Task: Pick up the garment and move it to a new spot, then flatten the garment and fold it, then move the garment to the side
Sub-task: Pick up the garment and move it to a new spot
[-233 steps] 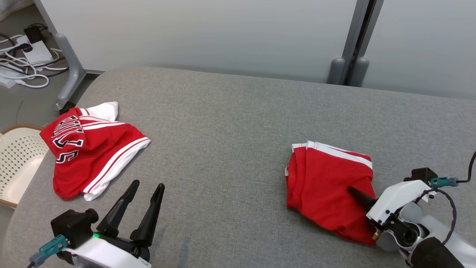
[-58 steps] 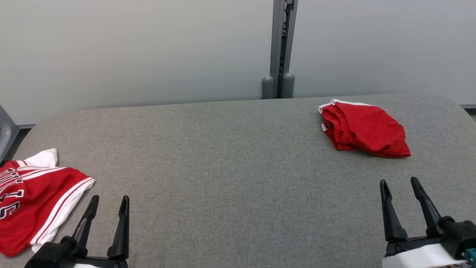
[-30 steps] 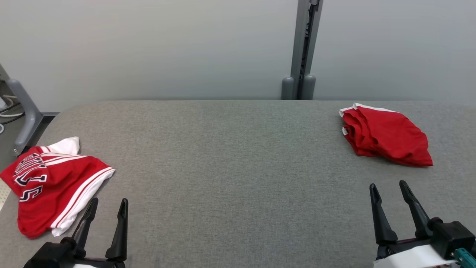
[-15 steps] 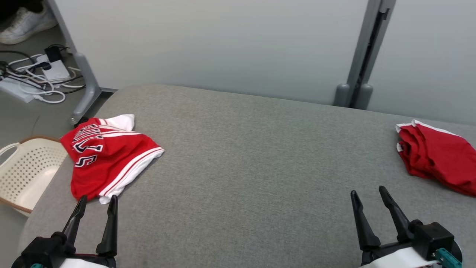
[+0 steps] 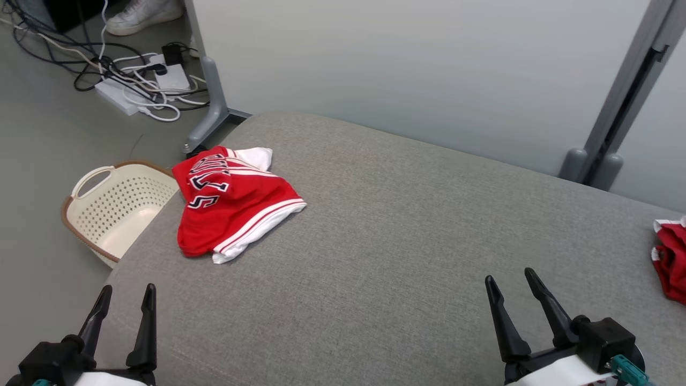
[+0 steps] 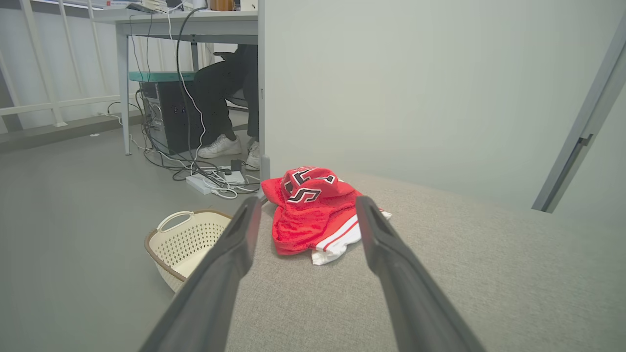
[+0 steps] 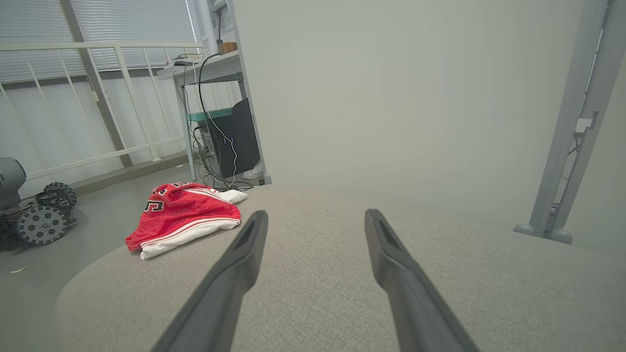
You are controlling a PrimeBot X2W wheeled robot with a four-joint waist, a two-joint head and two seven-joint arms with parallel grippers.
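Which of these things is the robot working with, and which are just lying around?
Job: crumpled red jersey with white stripes and lettering, likely next; folded plain red garment at the right edge; grey fabric table; open left gripper; open right gripper.
Lying about: cream perforated plastic basket; floor cables and white power strip; a person's white shoe.

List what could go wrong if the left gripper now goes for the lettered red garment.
1. The lettered garment lies near the table's left edge, just above the basket on the floor. A sideways nudge from the open left gripper might push it off.
2. It is bunched in layers, so a pinch may catch only the top one and lift it lopsided.
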